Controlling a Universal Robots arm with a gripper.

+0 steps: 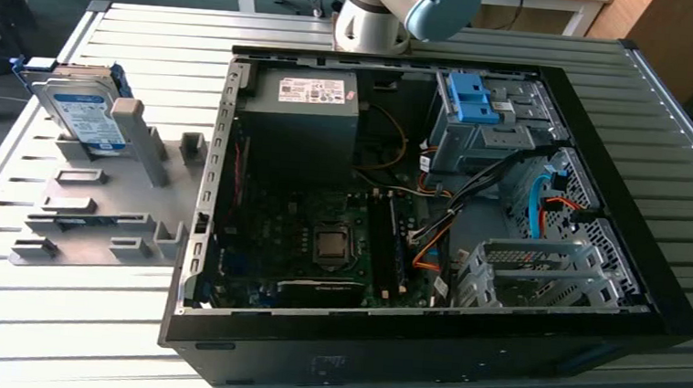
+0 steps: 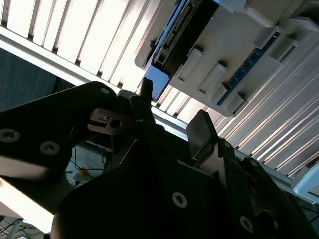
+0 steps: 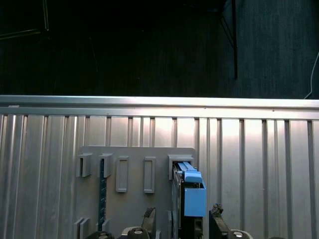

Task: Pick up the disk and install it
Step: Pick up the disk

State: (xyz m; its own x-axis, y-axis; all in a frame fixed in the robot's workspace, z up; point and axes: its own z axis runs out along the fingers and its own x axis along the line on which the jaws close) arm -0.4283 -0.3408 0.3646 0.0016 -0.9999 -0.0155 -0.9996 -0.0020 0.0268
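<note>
Disk: one disk [image 1: 84,107], silver with a white-and-blue label and a blue frame, stands upright on its edge.
Disk's place: it sits in a slot at one end of the grey fixture [image 1: 88,222], outside the computer case [image 1: 432,365], towards the exterior view's left.
Fixture: one grey plate with several raised tabs and slots; the disk and a thin blue-green memory stick sit in it.
Worktop: one slatted metal worktop [image 1: 645,114] carries the fixture and the case side by side.
Case: one black case, lying open with its side panel off. Inside are one power supply [image 1: 301,118], one motherboard [image 1: 307,237], bundled cables, and one grey drive bay [image 1: 497,140] with one blue bracket [image 1: 473,98] on top.
Arm: one arm [image 1: 390,9] rises at the far edge of the worktop.
Tool: in the first wrist view, the tool [image 3: 183,221] has two dark fingers [image 3: 148,219] standing apart, one to each side of the disk's blue end [image 3: 192,196]. They grip nothing.
Contact: whether the fingers touch the disk cannot be told.
</note>
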